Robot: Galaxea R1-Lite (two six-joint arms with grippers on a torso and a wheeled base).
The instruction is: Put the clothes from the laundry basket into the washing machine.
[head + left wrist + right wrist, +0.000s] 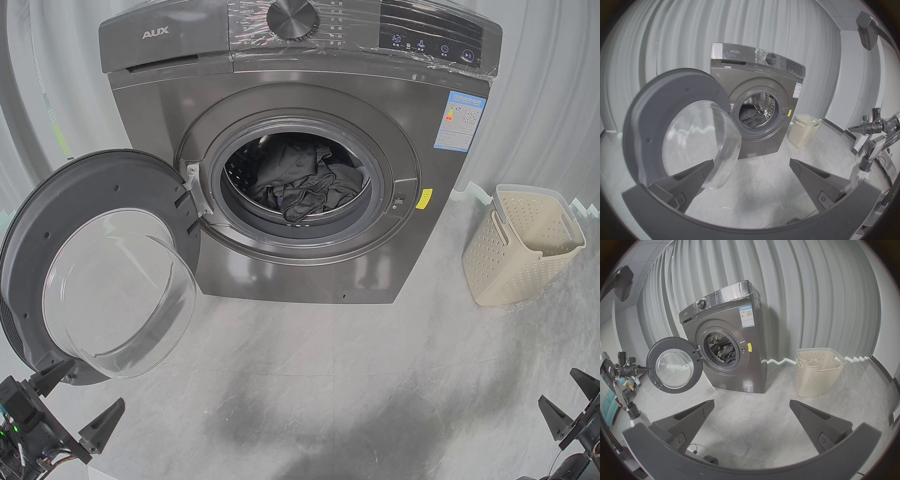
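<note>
left gripper [83, 392] and right gripper [558, 387] hang low over the floor [325, 375], both spread wide, holding nothing. just beyond the left one the door [94, 187] stands swung open. dark clothes [300, 178] lie heaped inside the washer [300, 81]; the basket [500, 262] stands on the floor to its right.

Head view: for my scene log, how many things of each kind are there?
Washing machine: 1
Laundry basket: 1
Heap of dark clothes in the drum: 1
Grippers (left gripper, right gripper): 2
Total: 5
</note>
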